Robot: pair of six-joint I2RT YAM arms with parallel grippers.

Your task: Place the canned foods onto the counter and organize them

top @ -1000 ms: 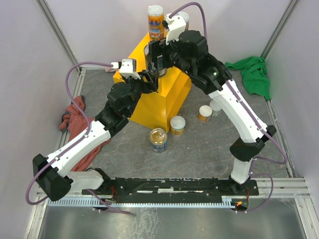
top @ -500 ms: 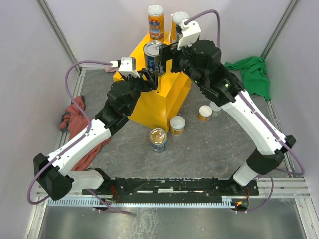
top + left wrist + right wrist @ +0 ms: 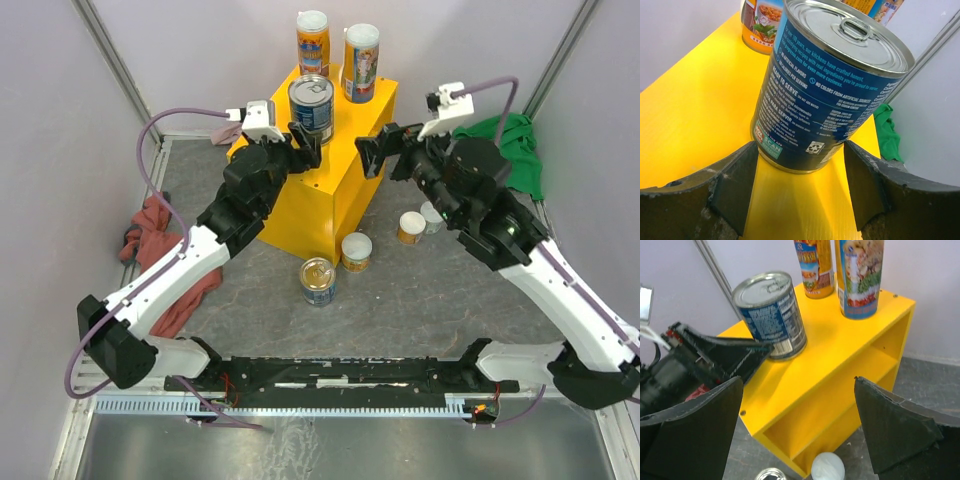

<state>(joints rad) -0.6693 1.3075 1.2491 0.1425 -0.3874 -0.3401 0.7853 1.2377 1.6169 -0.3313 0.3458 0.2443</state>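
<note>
The yellow counter (image 3: pixel 330 185) stands at the centre back. Two tall orange cans (image 3: pixel 313 42) (image 3: pixel 361 62) stand on its far end. A wide blue can (image 3: pixel 311 107) stands upright on its top, touched by my left gripper's fingertips. My left gripper (image 3: pixel 303 145) is open, its fingertips (image 3: pixel 740 170) on either side of the blue can's (image 3: pixel 830 85) base. My right gripper (image 3: pixel 378 152) is open and empty, to the right of the counter (image 3: pixel 840 340). On the floor are a second blue can (image 3: pixel 318 280) and three short white-lidded cans (image 3: pixel 356 250) (image 3: pixel 411 226) (image 3: pixel 433 214).
A green cloth (image 3: pixel 505 150) lies at the back right and a red cloth (image 3: pixel 150 240) at the left under my left arm. Grey walls close in the sides and back. The counter's open shelved side (image 3: pixel 840 395) faces my right gripper.
My right gripper drew back to the right. My left gripper pushed the blue can back a little.
</note>
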